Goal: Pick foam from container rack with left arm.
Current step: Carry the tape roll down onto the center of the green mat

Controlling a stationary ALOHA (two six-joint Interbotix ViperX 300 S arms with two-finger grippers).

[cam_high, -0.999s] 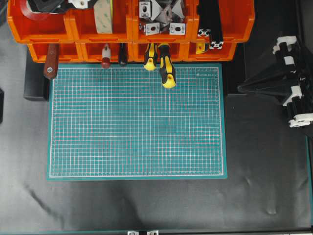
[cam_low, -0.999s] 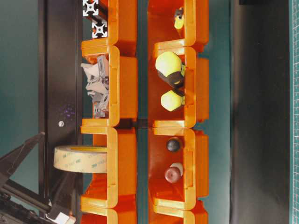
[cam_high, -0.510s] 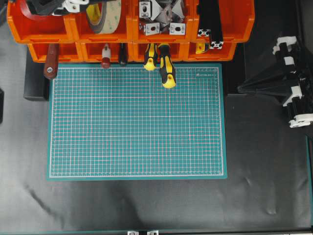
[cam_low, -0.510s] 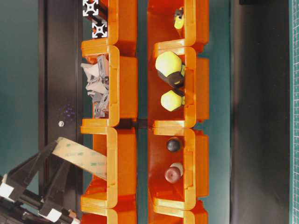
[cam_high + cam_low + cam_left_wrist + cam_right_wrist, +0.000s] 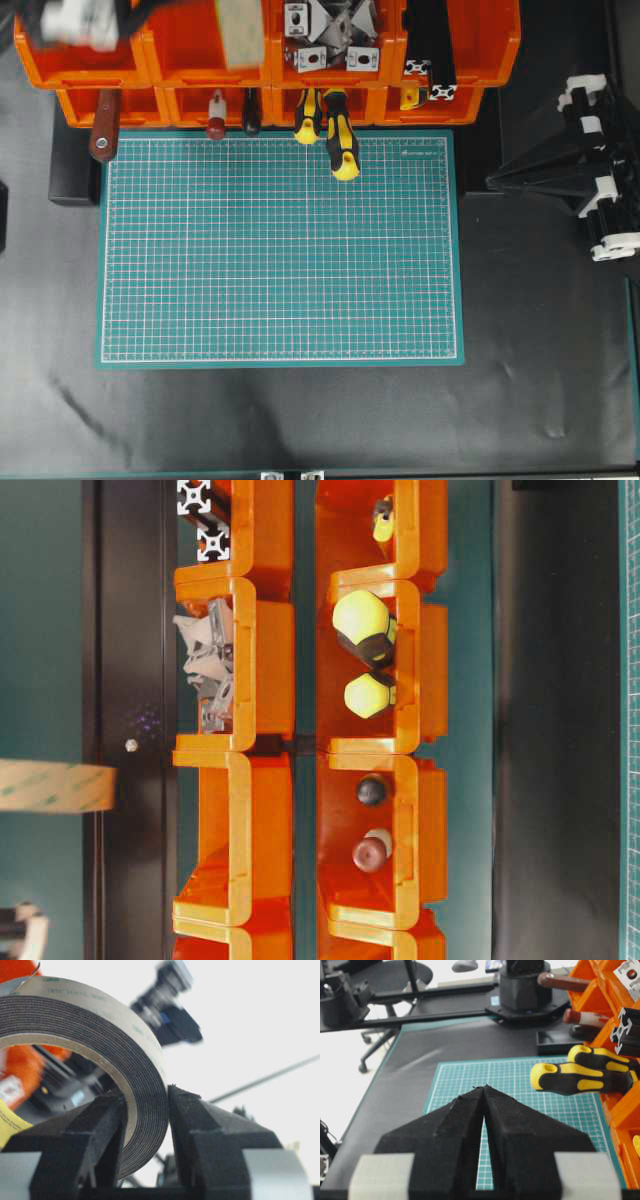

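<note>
Foam (image 5: 145, 1090) lifted clear of container rack (image 5: 260, 810), clamped in left pincer (image 5: 145, 1110).

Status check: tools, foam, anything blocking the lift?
Left tool shut on the foam, pinching the roll's wall. Foam lifted out of the container rack. Right tool shut, empty, beside the mat. No obstruction seen.

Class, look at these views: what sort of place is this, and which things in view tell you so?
Probably a workshop or robotics lab bench. An orange container rack holds screwdrivers, metal brackets and aluminium extrusions; a green cutting mat covers the table, and the left gripper grips a roll of foam.
</note>
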